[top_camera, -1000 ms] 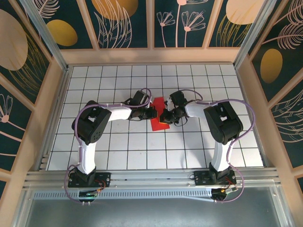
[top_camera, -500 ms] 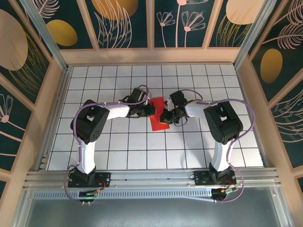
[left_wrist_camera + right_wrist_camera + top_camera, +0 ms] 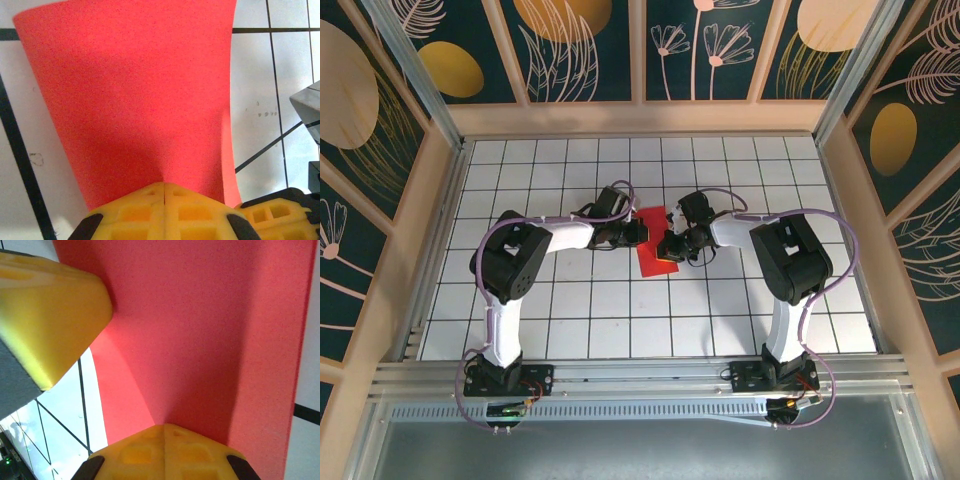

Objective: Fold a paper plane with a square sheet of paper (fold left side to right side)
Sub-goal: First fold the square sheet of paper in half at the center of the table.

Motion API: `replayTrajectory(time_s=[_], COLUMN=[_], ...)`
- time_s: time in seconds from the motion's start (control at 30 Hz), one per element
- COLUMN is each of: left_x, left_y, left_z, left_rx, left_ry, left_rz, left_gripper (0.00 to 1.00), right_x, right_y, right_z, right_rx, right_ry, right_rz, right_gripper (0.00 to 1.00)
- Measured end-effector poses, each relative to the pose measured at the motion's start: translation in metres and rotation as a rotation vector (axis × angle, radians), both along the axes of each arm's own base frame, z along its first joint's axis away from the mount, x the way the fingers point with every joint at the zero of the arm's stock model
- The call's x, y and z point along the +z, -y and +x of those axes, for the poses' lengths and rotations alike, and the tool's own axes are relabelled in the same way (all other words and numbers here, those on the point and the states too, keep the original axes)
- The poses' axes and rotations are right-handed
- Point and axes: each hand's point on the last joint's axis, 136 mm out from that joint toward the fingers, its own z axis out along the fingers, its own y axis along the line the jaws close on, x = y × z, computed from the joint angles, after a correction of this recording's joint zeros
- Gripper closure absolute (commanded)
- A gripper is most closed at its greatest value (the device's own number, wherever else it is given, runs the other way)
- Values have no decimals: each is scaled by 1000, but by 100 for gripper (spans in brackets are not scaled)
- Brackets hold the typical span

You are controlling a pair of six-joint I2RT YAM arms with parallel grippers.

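Where both arms bend inward in the top view, found just above the centre of the frame: red sheet of paper (image 3: 655, 262), resting on the white gridded surface (image 3: 570, 310). Partly hidden there by both wrists, with only its upper and lower ends showing. Clenched on its left edge by the left fingers (image 3: 639, 232) and on its right edge by the right fingers (image 3: 669, 244), the two sets very near each other.

Seen from the left wrist, left fingers (image 3: 164, 200) pressed together at the bottom of the frame, pinching the sheet of paper (image 3: 130, 90), which rises and curves off the surface. Crowded at the right edge by a grey block (image 3: 307, 107).

Seen from the right wrist, right fingers (image 3: 164, 442) likewise clamped on the sheet of paper (image 3: 200, 330) at bottom centre. Blocked at upper left by a yellow finger of the other arm, pressed against the sheet.

Ringed in the top view by wooden walls (image 3: 640, 118) and dark panels with gold flowers (image 3: 580, 40). Looped along each arm: purple cables (image 3: 845, 250). Crossing the bottom: metal rail (image 3: 640, 375).
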Motion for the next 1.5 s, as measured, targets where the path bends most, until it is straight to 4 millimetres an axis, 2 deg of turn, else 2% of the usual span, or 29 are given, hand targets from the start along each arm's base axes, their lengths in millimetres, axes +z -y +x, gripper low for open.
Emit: replayTrajectory(time_s=[0.17,0.6,1.03,1.5], left_x=[-7,-8,-7,-7], left_y=[-3,-6,-10,-5], left_z=[1,6,35,58], left_rx=[7,11,22,24], left_ry=[-7,-11,9,21], left_rz=[7,-6,15,18], left_gripper=[100,100,100,100], right_x=[0,-1,-1,-1], right_y=[0,0,-2,-2], right_z=[0,1,9,16], right_rx=[5,18,14,3], right_ry=[3,17,49,83], right_rz=[-1,-6,0,-6], right_gripper=[100,100,100,100])
